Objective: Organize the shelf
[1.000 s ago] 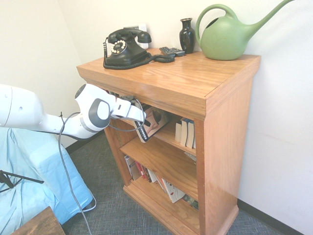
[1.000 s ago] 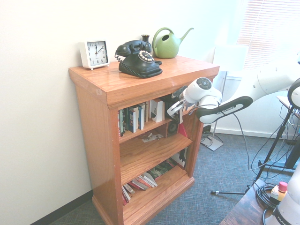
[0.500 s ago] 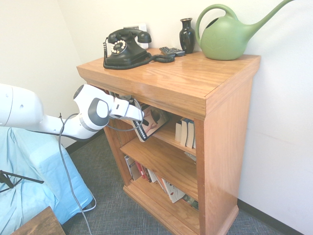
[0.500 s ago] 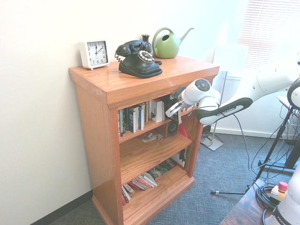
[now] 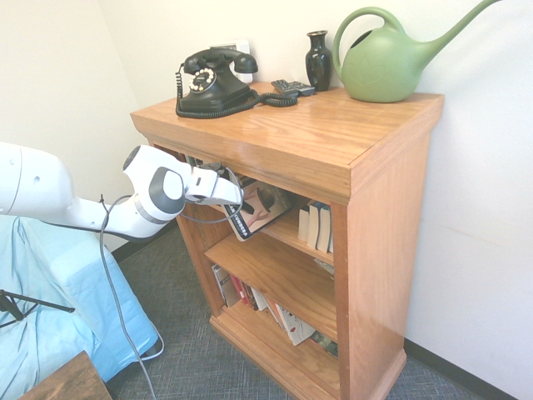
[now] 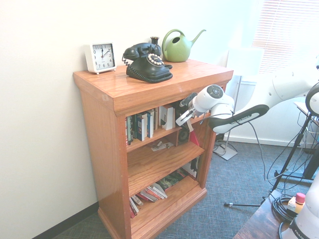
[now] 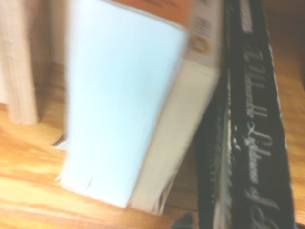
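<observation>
The honey-coloured oak shelf (image 5: 333,158) stands against the wall; the end effector (image 5: 243,215) is barely shifted at the top tier's leaning black-spined book (image 5: 250,218). End effector is partly open; release is perhaps beginning.

Top tier of shelf (image 5: 287,229) crowded by leaning book (image 5: 260,208), upright books (image 5: 316,227), middle tier open

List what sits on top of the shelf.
On the shelf: black rotary telephone, dark vase, green watering can, white clock. A small dark item behind the phone cord is unclear.
</observation>
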Motion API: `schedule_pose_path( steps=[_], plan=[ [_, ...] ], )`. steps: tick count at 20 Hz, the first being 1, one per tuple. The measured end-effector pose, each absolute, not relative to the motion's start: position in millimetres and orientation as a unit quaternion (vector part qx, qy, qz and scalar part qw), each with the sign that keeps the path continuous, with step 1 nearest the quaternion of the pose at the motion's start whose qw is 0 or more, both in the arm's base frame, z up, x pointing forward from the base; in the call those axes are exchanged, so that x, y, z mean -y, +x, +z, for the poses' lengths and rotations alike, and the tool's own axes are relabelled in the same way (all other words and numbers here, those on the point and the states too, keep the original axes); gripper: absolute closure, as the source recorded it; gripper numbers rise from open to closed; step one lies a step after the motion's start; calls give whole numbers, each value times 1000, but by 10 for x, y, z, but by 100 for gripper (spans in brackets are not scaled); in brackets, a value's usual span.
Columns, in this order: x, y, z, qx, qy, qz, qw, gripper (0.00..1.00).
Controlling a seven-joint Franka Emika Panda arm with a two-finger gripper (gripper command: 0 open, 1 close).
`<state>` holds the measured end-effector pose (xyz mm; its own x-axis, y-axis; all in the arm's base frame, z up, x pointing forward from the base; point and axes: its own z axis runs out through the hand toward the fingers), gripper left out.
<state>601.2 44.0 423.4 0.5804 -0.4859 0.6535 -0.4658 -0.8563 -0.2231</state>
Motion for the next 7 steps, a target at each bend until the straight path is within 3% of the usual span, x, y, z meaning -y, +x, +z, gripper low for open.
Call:
schedule_pose_path(
  steps=[7],
  plan=[
    [-353, 5460, 4170, -263, -892, -368, 20, 0]
  ],
)
